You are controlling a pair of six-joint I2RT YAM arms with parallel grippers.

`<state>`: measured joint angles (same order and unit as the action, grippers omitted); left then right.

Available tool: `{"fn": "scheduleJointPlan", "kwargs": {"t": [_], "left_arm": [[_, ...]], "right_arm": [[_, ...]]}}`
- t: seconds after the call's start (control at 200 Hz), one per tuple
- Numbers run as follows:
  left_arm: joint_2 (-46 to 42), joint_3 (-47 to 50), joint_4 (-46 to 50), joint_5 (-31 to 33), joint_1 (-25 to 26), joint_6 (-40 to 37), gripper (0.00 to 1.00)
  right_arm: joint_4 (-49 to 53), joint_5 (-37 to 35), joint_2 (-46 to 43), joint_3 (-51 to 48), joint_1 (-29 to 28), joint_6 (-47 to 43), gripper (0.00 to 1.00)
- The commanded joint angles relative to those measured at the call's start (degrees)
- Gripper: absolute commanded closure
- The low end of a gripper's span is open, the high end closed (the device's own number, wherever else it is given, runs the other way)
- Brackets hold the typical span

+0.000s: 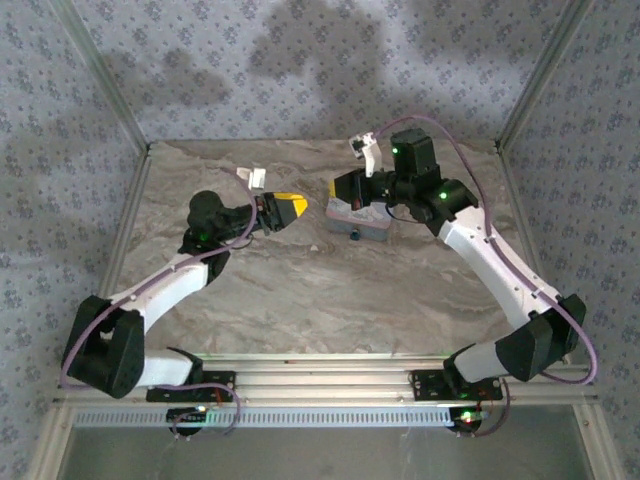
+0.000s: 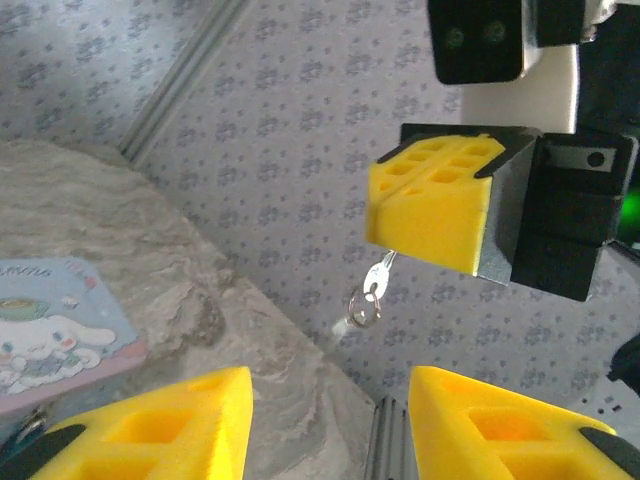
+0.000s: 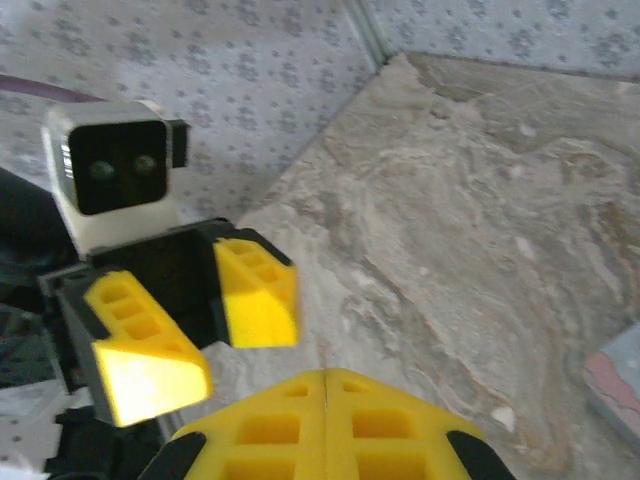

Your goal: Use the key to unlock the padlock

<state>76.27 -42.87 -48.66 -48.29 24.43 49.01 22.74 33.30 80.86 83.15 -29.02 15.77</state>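
Key (image 2: 380,272): hangs from the tip of the right pincer (image 2: 430,212), up in the air and off the worktop (image 1: 300,290). The end that carries the split ring (image 2: 364,305) sticks out below, so the blade seems buried between the pads.
Right pincer: pads pressed together on the key, with what looks like only a short length pinched. In the overhead view it stands above the far side of the box.
Left pincer (image 2: 332,390): pads apart with nothing between them. It faces the right pincer from close by, about level with the key.
Padlock (image 1: 353,237): tiny dark block against the near side of the pale blue box (image 1: 358,216). The box lies in the far half of the worktop, about midway between the left and right edges. The keyhole is too small to make out.
Step, as judged: passing or re-gripping the key so its blade comes free for the lock.
Risk, drop: if the right pads let go before the left ones bite, the key falls to the worktop.
Risk, bad hold: closing on the loose ring instead of the key itself would leave the key swinging and hard to aim.
Risk, lock shifts: nothing holds the padlock, so a push from the key could slide it or the box away.
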Motion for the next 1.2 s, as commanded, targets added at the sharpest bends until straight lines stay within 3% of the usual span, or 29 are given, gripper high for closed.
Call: {"fn": "scheduleJointPlan", "kwargs": {"t": [0.0, 0.45, 0.764, 1.129, 1.194], "left_arm": [[1.5, -2.2, -8.2, -2.6, 1.7, 2.5, 0.56], [4.1, -6.6, -6.9, -5.5, 3.5, 1.0, 0.67], [4.7, -7.5, -6.4, -5.8, 4.1, 1.4, 0.69], [4.7, -7.5, -5.5, -6.2, 4.4, 1.0, 1.00], [4.3, -7.4, -5.0, -6.0, 4.3, 0.3, 1.00]], "right_arm": [[-5.8, 7.2, -1.3, -1.5, 0.7, 4.6, 1.00], [-8.6, 11.1, -0.9, -3.0, 0.7, 7.8, 1.00], [-10.0, 11.6, -0.7, -3.7, 0.4, 8.7, 1.00], [-10.5, 11.5, -1.1, -4.3, 0.3, 9.1, 1.00], [-10.5, 11.4, -1.1, -4.3, 0.2, 9.1, 1.00]]}}
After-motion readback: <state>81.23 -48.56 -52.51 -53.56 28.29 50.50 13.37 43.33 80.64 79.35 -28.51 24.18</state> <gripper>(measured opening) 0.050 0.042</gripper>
